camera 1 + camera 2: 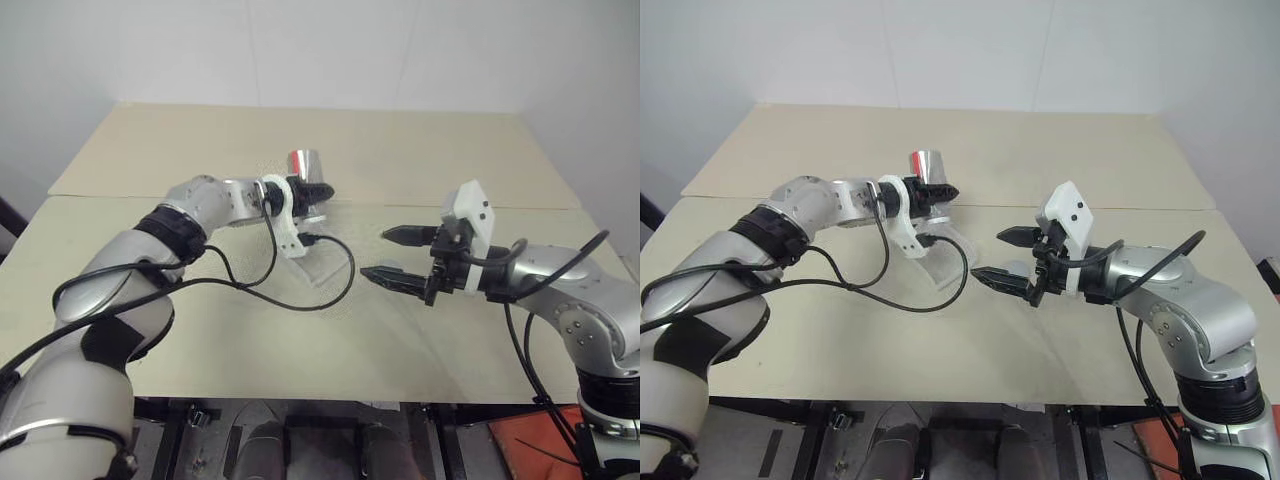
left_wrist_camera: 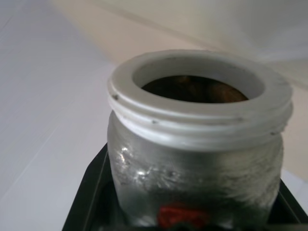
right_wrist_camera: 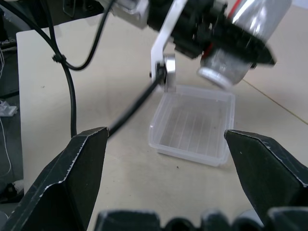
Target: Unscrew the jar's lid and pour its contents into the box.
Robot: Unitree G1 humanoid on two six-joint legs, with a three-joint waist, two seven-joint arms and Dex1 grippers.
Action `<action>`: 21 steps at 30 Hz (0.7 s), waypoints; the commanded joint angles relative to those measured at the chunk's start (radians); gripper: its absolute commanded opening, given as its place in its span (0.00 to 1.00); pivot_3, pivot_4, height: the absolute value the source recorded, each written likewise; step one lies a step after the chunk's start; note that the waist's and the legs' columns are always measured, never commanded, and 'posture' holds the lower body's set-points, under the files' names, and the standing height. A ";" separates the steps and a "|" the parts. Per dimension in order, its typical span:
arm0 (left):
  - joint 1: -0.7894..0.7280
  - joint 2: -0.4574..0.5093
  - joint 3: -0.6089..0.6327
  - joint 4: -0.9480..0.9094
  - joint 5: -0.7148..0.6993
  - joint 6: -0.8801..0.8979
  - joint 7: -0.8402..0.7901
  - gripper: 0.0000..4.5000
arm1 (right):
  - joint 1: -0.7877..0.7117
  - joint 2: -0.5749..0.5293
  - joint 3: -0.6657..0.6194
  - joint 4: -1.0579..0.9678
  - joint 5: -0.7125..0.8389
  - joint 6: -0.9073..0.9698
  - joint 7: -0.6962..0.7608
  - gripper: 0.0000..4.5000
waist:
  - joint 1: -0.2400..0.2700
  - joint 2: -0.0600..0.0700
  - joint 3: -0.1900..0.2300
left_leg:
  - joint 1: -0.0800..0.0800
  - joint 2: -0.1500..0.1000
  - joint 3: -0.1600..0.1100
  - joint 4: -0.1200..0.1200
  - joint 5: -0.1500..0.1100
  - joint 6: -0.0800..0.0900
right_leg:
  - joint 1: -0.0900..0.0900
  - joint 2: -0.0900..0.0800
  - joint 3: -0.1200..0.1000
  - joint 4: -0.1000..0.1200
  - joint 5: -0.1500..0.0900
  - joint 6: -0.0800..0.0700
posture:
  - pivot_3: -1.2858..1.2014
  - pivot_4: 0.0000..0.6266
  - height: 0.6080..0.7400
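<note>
My left gripper [image 1: 318, 190] is shut on the jar [image 1: 303, 163] and holds it in the air over the table. The jar [image 3: 240, 38] is tipped, its open white mouth slanting down above the far side of the box [image 3: 190, 154], a clear shallow tray. In the left wrist view the jar [image 2: 192, 149] has no cap, and brown contents [image 2: 192, 89] show inside the mouth. My right gripper [image 1: 375, 254] hangs open and empty to the right of the box. A small grey round thing, apparently the lid [image 1: 1013, 268], lies on the table half hidden behind its lower finger.
A black cable [image 1: 300, 300] from my left wrist loops over the beige table [image 1: 450, 150] just in front of the box. A seam crosses the tabletop behind the grippers. White walls stand past the table's far edge.
</note>
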 commanded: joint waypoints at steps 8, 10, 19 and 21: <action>0.215 0.022 0.472 -0.062 -0.723 0.053 -0.355 0.44 | 0.022 0.001 -0.026 -0.012 -0.021 -0.037 -0.004 1.00 | -0.005 0.000 0.000 | 0.000 0.001 0.000 0.000 0.000 0.000 | 0.000 0.000 0.000 0.001 0.000 0.000 | 0.52 0.24 1.00; 0.295 -0.038 0.610 -0.139 -0.957 0.239 -0.501 0.44 | 0.036 0.001 -0.037 -0.018 -0.016 -0.035 -0.010 1.00 | -0.002 0.000 0.000 | 0.000 0.000 0.000 0.001 0.000 0.000 | 0.000 0.000 0.000 0.001 0.000 0.000 | 0.52 0.24 1.00; 0.571 -0.197 0.914 -0.481 -1.372 0.772 -0.618 0.44 | 0.107 0.010 -0.080 0.011 -0.056 -0.110 -0.028 1.00 | -0.010 0.001 0.000 | 0.001 0.001 -0.002 0.003 0.000 0.000 | 0.002 0.001 0.000 0.001 0.000 0.000 | 0.52 0.24 1.00; 0.646 -0.211 0.920 -0.535 -1.385 0.764 -0.615 0.44 | 0.141 -0.010 -0.092 0.036 -0.082 -0.153 0.004 1.00 | -0.011 0.001 0.000 | 0.002 0.000 -0.002 0.003 0.000 0.000 | 0.003 0.000 0.000 0.001 0.000 0.000 | 0.52 0.24 1.00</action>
